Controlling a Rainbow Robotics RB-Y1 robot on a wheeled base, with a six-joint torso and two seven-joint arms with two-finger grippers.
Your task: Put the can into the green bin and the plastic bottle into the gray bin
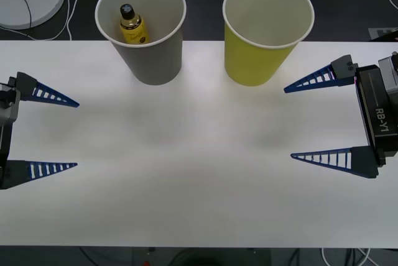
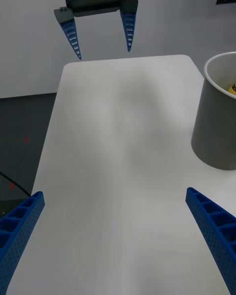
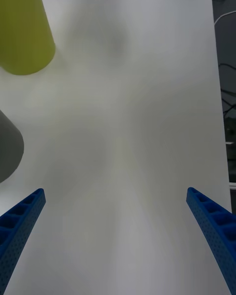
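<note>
Two bins – gray bin (image 1: 149,61) holding one plastic bottle (image 1: 132,25), green bin (image 1: 260,55), two grippers – left gripper (image 1: 76,134), right gripper (image 1: 288,121), jaws apart.

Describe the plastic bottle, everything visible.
The plastic bottle is small, with a black screw cap, a gold neck and a yellow label. It sits inside the gray bin, leaning against the wall toward the robot's left, cap up and below the rim. Its base is hidden. Neither gripper touches it.
</note>
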